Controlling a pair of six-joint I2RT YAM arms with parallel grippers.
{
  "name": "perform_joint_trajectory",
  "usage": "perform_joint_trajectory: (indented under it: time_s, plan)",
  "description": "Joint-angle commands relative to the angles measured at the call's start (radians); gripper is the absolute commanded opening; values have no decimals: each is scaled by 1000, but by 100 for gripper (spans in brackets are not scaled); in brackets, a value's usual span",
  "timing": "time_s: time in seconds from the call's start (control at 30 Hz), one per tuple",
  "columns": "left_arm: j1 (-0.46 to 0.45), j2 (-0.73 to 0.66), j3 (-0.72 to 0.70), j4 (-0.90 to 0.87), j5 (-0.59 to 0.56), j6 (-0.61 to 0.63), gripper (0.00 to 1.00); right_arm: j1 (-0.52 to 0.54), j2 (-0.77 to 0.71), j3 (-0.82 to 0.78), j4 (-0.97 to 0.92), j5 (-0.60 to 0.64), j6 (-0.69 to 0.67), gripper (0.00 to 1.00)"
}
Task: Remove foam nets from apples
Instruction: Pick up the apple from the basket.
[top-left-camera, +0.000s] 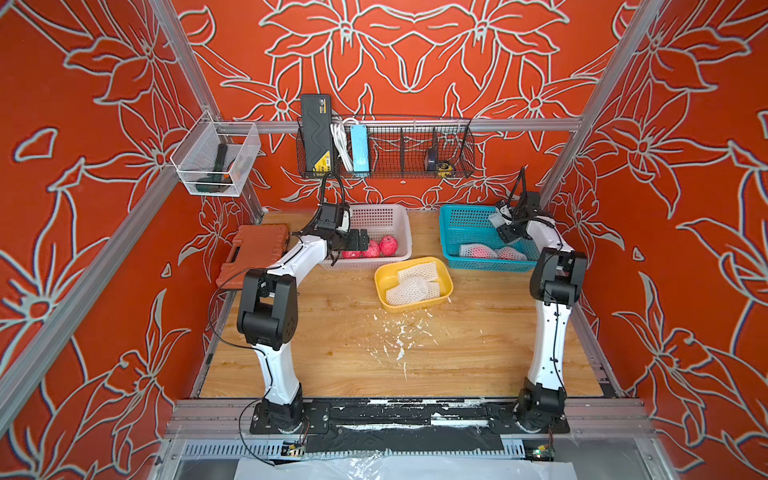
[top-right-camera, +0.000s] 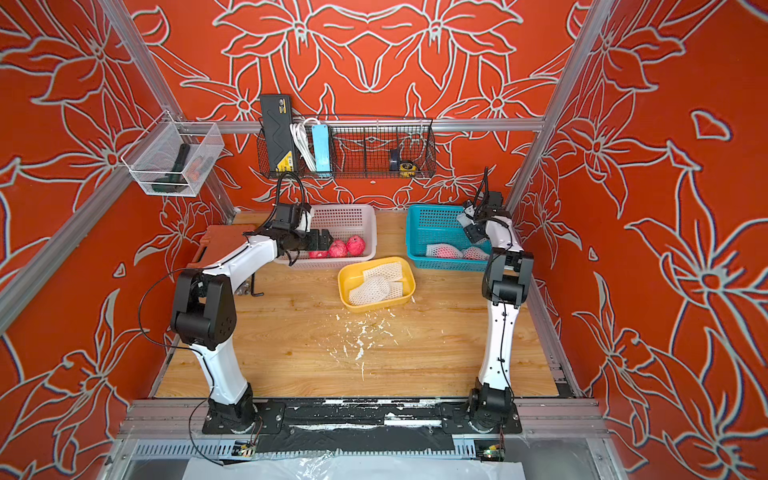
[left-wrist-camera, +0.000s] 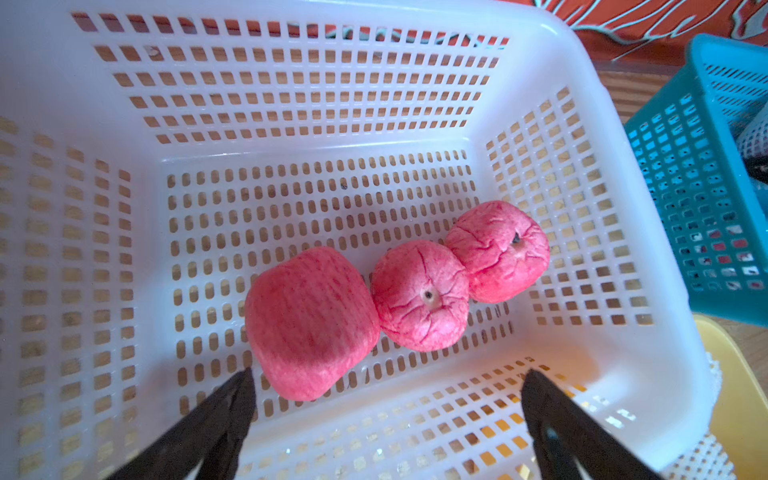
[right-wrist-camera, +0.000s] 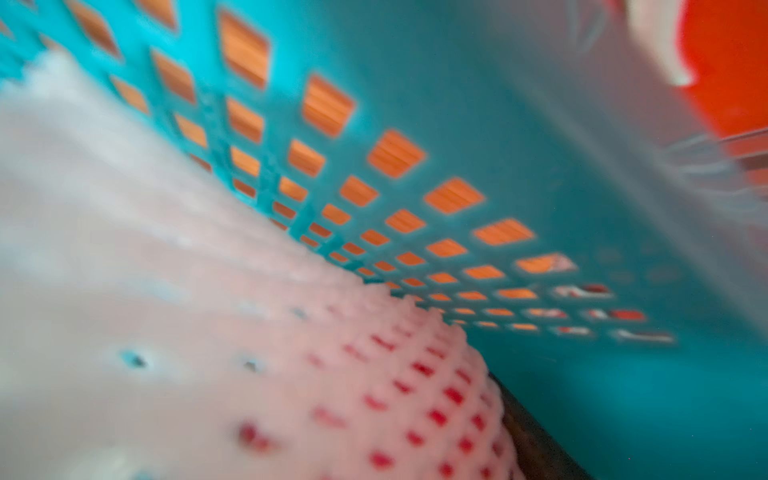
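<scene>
Three bare pinkish-red apples (left-wrist-camera: 419, 295) lie in a row on the floor of the white basket (left-wrist-camera: 582, 124). They also show in both top views (top-left-camera: 371, 249) (top-right-camera: 337, 249). My left gripper (left-wrist-camera: 384, 378) hangs open just above that basket's near wall, with nothing between its fingers. In the blue basket (top-left-camera: 449, 232) lie two apples wrapped in white foam nets (top-left-camera: 478, 250) (top-left-camera: 510, 253). My right gripper (top-left-camera: 509, 240) reaches down into it. A netted apple (right-wrist-camera: 374, 395) fills the blurred right wrist view, with one dark finger (right-wrist-camera: 536, 440) beside it. Empty foam nets (top-left-camera: 409, 289) lie in the yellow tray (top-left-camera: 446, 286).
White foam flakes (top-left-camera: 399, 336) litter the wooden table in front of the yellow tray. An orange tool case (top-left-camera: 255, 253) sits at the left edge. A black wire rack (top-left-camera: 386, 149) and a clear mesh bin (top-left-camera: 216, 162) hang on the frame behind.
</scene>
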Motion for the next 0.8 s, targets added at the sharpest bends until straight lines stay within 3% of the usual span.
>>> perform_joint_trajectory:
  time_s: [0.0,0.23,0.77]
  plan:
    - [-3,0,-12,5,1,5,99,5,-54,-70,-24,-158,73,76]
    - [-3,-3,-20,12,5,1,99,6,-155,-270,164,-301,133,76]
    - [-27,-27,-43,21,31,22,99,9,-365,-499,381,-409,207,74]
